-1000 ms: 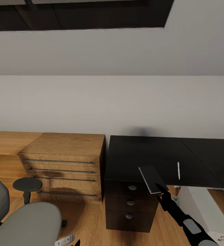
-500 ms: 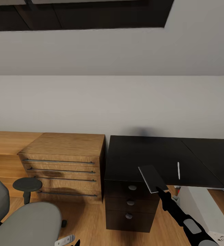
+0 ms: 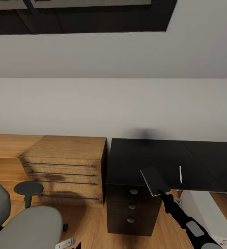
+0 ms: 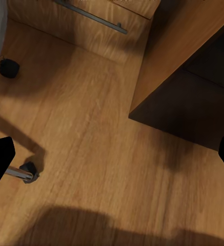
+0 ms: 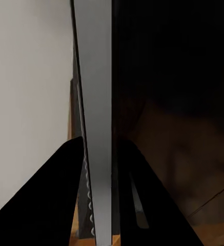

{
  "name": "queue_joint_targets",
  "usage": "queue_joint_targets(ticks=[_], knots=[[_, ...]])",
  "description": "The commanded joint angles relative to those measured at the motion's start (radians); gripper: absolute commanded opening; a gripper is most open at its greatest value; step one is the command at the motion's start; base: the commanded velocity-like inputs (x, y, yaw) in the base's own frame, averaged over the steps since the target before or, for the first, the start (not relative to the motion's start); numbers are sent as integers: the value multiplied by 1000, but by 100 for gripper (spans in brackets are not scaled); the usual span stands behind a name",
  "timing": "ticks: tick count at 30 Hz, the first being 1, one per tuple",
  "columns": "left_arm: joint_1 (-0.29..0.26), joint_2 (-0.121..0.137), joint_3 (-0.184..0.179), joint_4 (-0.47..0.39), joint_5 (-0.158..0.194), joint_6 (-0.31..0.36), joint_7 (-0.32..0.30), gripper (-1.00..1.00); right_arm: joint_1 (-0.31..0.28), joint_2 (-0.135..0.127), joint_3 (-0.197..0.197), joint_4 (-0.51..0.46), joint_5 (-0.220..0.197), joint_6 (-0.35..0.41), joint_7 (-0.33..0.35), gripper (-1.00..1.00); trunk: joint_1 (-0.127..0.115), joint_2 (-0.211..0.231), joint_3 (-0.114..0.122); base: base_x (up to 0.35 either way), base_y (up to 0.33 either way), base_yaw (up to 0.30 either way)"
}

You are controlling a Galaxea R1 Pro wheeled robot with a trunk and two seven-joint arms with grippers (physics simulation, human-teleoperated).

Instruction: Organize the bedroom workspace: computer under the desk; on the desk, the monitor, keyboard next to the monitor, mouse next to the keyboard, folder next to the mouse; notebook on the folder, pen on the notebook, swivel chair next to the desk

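Notebook: thin, dark grey, pale-edged, gripped at its near corner by the right hand over the desk front edge. Pen: slim, whitish, just beside the notebook. Left hand: spread open.

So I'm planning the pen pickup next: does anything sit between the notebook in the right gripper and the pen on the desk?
Nothing visible does. The right gripper holds the notebook at the desk's front edge, and only bare black desktop lies between it and the pen.

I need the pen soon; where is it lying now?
In the head view the pen lies on the desk, near its front edge, just right of the notebook.
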Motion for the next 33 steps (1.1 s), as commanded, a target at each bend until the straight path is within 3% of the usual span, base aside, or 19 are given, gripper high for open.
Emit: queue_joint_targets(ticks=[1,14,23,28,30,31,33], knots=[[-1,0,-1,0,10,0,-3,100,-1,0,-3,0,-5,8,2,-100,-4,7,2,0,0,0],[0,0,-1,2,10,0,-3,100,-1,-4,1,-93,-1,36,0,-100,-54,98,43,0,0,0],[0,0,-2,29,9,-2,-4,100,0,-7,5,-170,18,138,-4,-100,-88,161,71,0,0,0],[0,-1,-2,34,9,-2,-4,100,1,-12,6,-242,117,212,-5,-100,-108,196,87,0,0,0],[0,-1,-2,34,9,-2,-4,100,1,-17,6,-265,168,241,-5,-100,-115,210,93,0,0,0],[0,-1,-2,35,9,-2,-4,100,1,-21,6,-288,217,272,-6,-100,-119,217,96,0,0,0],[0,-1,-2,35,9,-2,-4,100,1,-24,5,-311,259,305,-5,-100,-127,231,102,0,0,0]])
